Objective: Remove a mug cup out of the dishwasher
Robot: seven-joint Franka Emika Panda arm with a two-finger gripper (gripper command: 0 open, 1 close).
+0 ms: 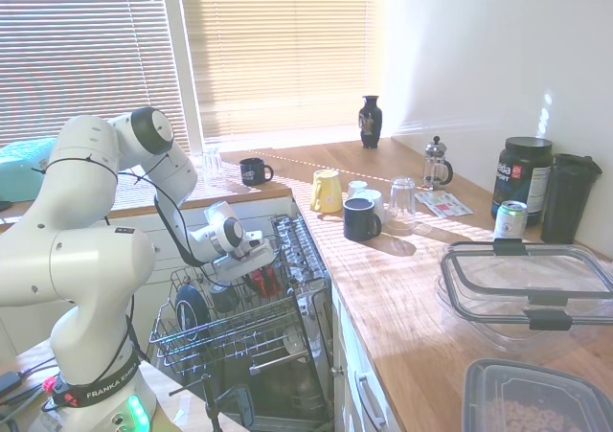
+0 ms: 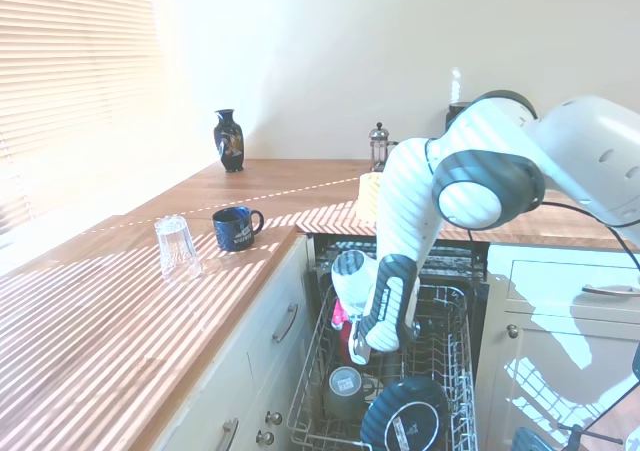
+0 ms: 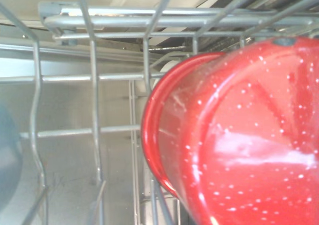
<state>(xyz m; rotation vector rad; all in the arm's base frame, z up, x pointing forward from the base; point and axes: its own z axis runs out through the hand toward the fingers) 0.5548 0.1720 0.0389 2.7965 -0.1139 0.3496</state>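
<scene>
The dishwasher [image 1: 287,375] stands open below the wooden counter, its grey wire rack [image 1: 225,341] pulled out. A glossy red mug cup [image 1: 263,281] lies tilted in the rack's upper part and shows as a pink-red sliver [image 2: 338,316] behind the arm. My gripper [image 1: 251,271] is lowered into the rack right at the mug. In the wrist view the wet red mug cup [image 3: 239,135] fills the right half, its rim against the rack wires [image 3: 94,75]. The wrist and the mug hide the grip itself.
A dark round plate [image 2: 405,421] and a grey cup [image 2: 345,386] sit in the rack's near end. On the counter stand a yellow mug [image 1: 326,191], a navy mug [image 1: 362,218], glasses [image 1: 402,200], a French press [image 1: 437,164] and plastic containers [image 1: 527,288].
</scene>
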